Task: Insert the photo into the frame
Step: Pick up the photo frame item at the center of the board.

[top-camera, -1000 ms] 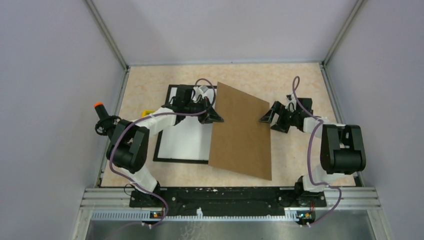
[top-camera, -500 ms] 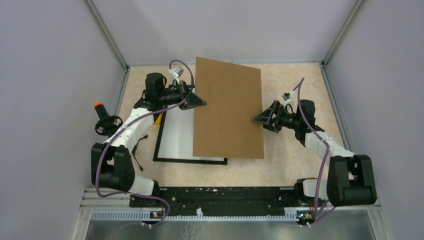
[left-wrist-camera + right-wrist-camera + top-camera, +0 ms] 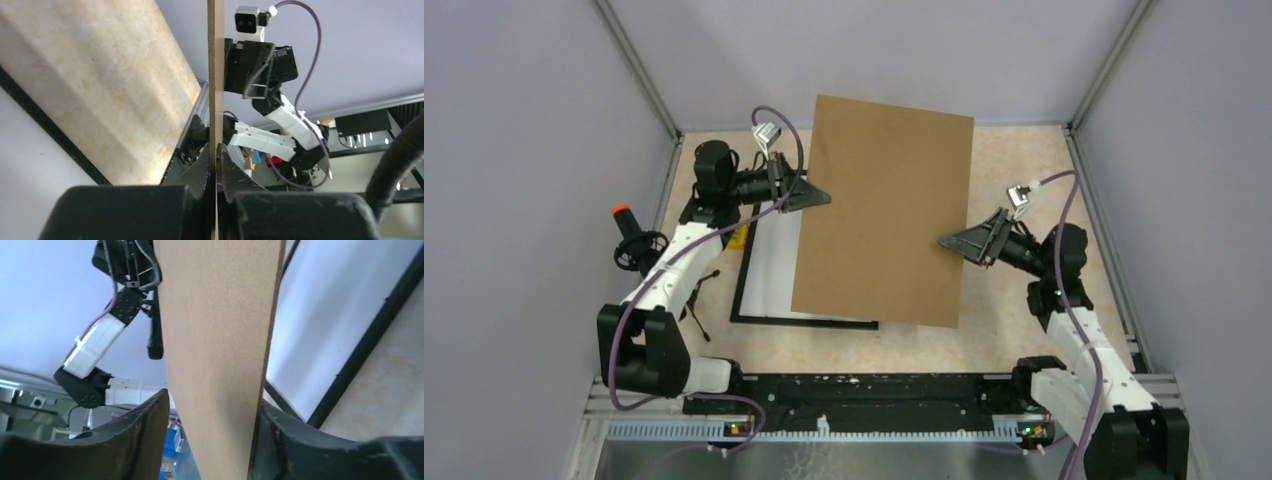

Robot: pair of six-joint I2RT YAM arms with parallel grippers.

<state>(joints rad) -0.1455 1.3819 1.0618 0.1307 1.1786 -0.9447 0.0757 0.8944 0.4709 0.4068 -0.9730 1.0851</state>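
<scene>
Fingers (image 3: 199, 172) of the left gripper (image 3: 216, 150) are clamping the raised cardboard sheet (image 3: 884, 210), the right gripper (image 3: 949, 242) straddling its opposite edge, grip unclear, while the frame (image 3: 804, 322) is lying toward the mottled beige table's (image 3: 1024, 160) left edge, white photo (image 3: 774, 270) within, between lilac walls (image 3: 524, 150).

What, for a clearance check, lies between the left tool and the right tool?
The brown cardboard sheet spans from left tool to right tool, clearest in the top view.

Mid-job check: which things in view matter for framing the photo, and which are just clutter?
In the job: frame, photo lying white side up in it, cardboard sheet held by the left end effector.
Lying about: orange-topped black knob, yellow object beside the frame.
</scene>
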